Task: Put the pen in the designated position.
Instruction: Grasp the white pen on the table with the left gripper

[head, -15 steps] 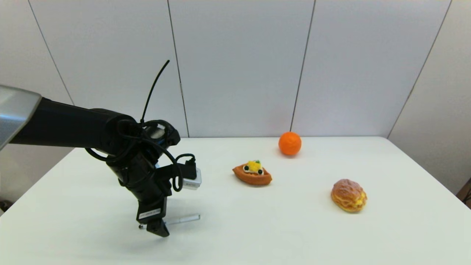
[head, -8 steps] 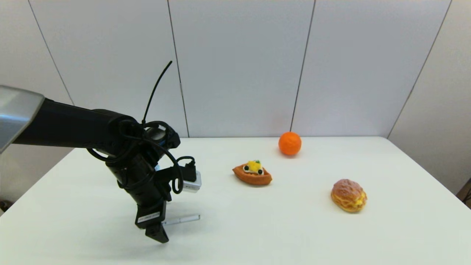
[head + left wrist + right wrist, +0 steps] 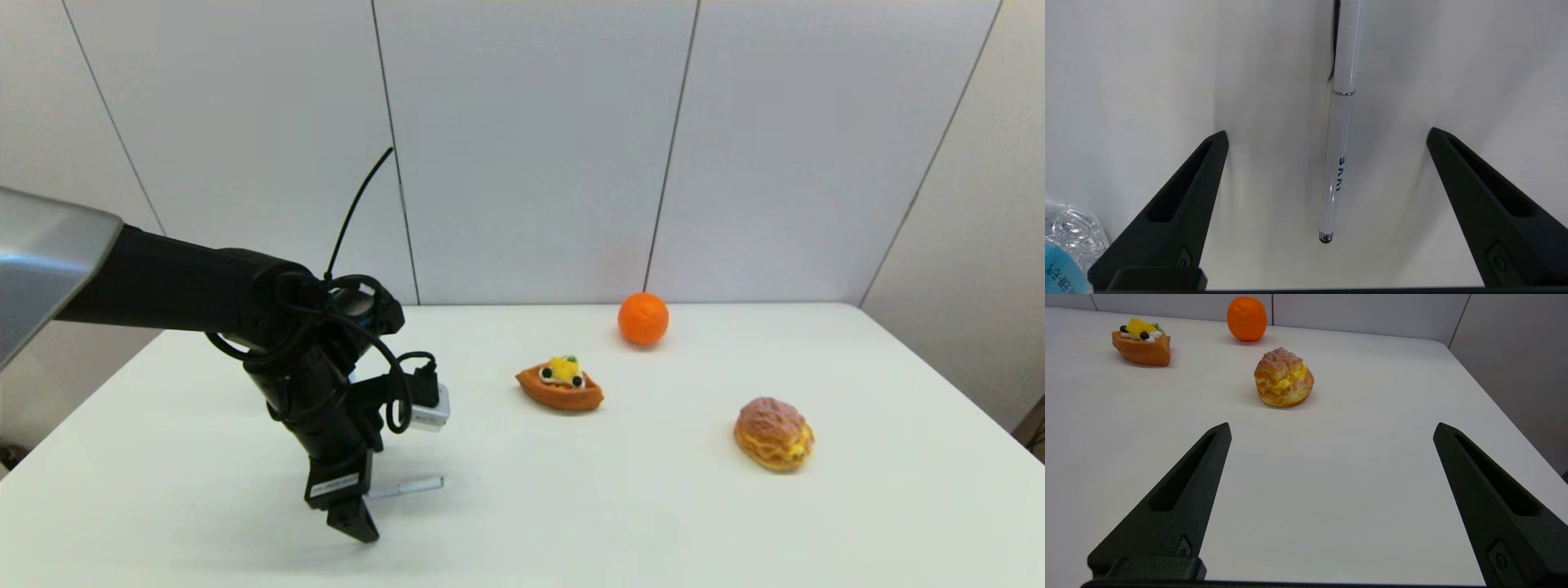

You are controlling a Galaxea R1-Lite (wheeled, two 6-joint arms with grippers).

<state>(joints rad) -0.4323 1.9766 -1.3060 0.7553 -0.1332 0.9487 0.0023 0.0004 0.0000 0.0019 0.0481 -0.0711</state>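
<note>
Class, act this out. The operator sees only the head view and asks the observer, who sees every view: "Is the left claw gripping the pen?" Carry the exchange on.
Observer: No. The left wrist view shows the left claw wide open. The pen lies on the table between its fingers and touches neither.
Operator: Does the arm hide anything from me?
Observer: Yes. A clear plastic bottle with a blue label sits beside one finger.
Operator: Where is the right claw?
Observer: The right claw is open over bare table, and it faces the cream puff.
</note>
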